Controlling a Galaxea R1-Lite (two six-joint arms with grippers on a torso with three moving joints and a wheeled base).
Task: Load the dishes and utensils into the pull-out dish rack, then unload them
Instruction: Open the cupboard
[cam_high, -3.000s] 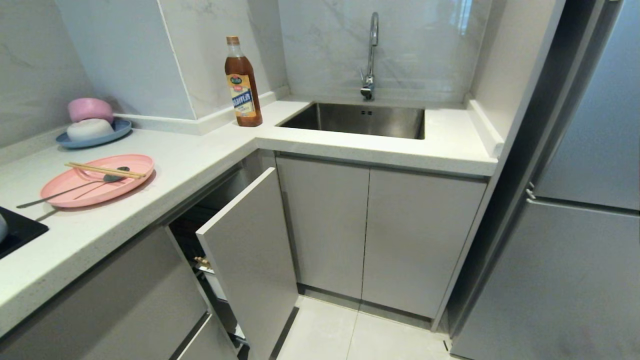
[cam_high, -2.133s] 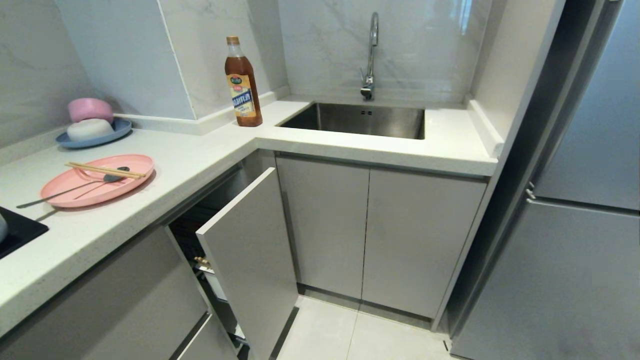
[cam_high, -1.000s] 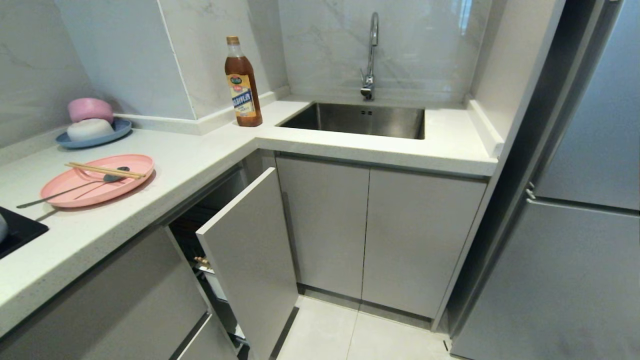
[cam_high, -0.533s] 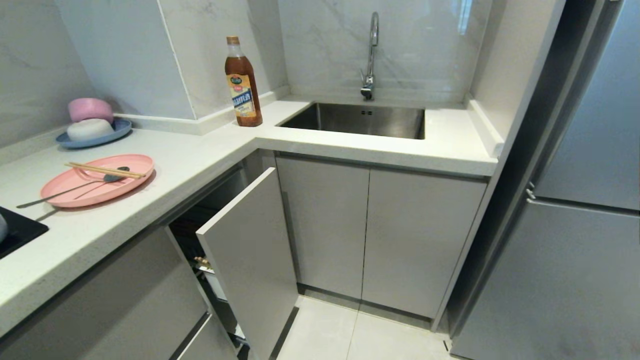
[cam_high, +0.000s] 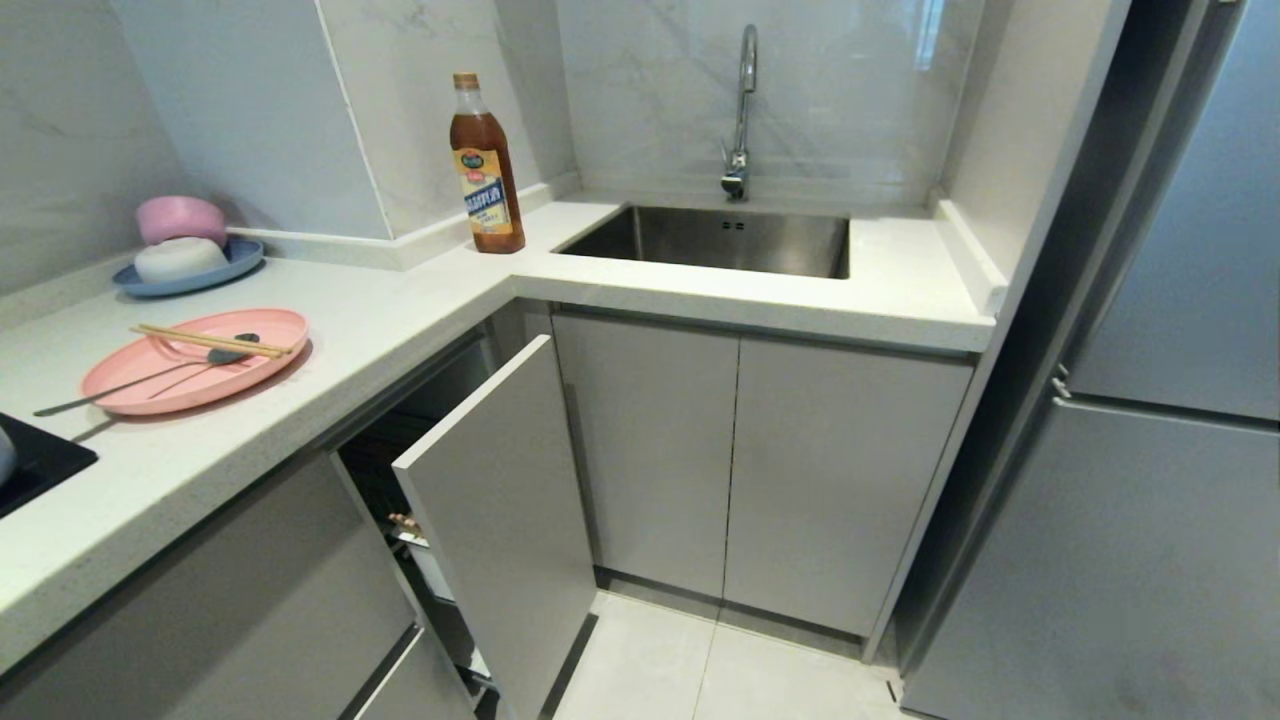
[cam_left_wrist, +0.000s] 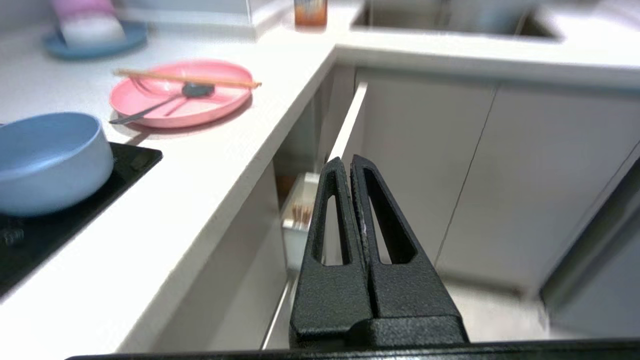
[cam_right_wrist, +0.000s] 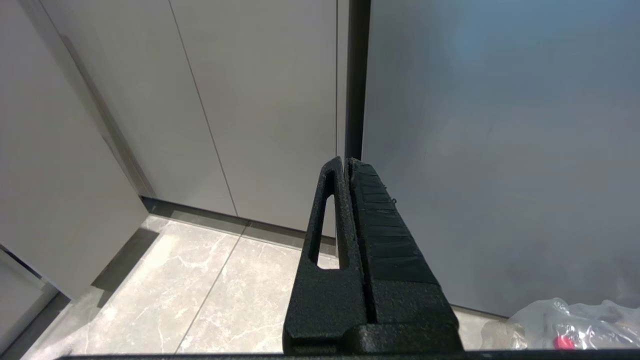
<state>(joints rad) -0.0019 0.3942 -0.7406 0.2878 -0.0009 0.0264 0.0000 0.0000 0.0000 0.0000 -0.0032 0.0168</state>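
— Which arm is nearer the chrome-wire pull-out dish rack (cam_left_wrist: 300, 215)?
— The left gripper (cam_left_wrist: 348, 162), jaws pressed together and empty; the rack lies just beyond its tips, under the worktop (cam_left_wrist: 210, 165).
— And the right gripper (cam_right_wrist: 346, 162)?
— Closed too, empty, facing the fridge.

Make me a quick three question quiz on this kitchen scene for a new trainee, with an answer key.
1. True or false: the chopsticks lie across the pink plate.
2. Multiple choice: the pale blue bowl sits on A) the black cooktop, B) the sink, C) the floor.
3. Fill in: the left claw is ____ and holds nothing, in front of the partly pulled-out dish rack.

Key: 1 true; 2 A; 3 shut.
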